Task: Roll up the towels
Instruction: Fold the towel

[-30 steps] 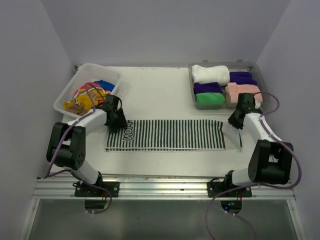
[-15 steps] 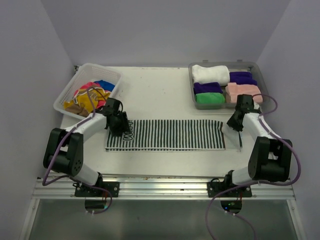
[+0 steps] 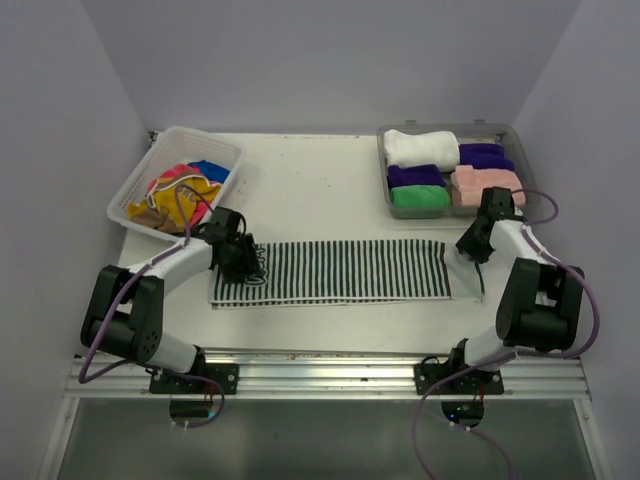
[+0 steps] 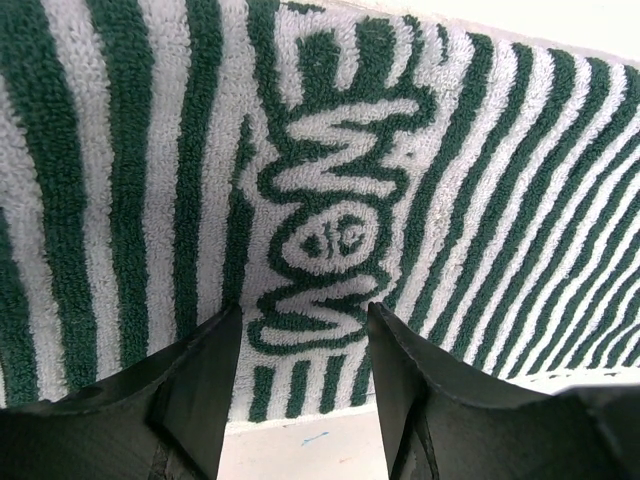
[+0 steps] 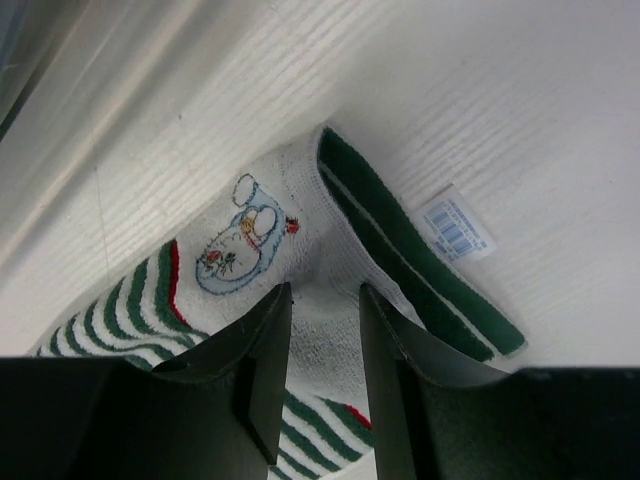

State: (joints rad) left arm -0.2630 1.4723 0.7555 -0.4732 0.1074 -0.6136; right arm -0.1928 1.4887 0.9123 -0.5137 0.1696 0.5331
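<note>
One striped towel (image 3: pixel 340 270) lies flat and unrolled across the middle of the table (image 3: pixel 310 180). The left gripper (image 4: pixel 305 315) hangs over its lettered left end with its jaws part open, pinching nothing. The right gripper (image 5: pixel 322 292) is at the curled right corner, fingers parted. The grey tray (image 3: pixel 381 160) at the back right holds five rolled towels (image 3: pixel 420 148): one white, two purple, one pink, one green. The white basket (image 3: pixel 125 200) at the back left holds a heap of loose towels (image 3: pixel 180 190), too tangled to count.
</note>
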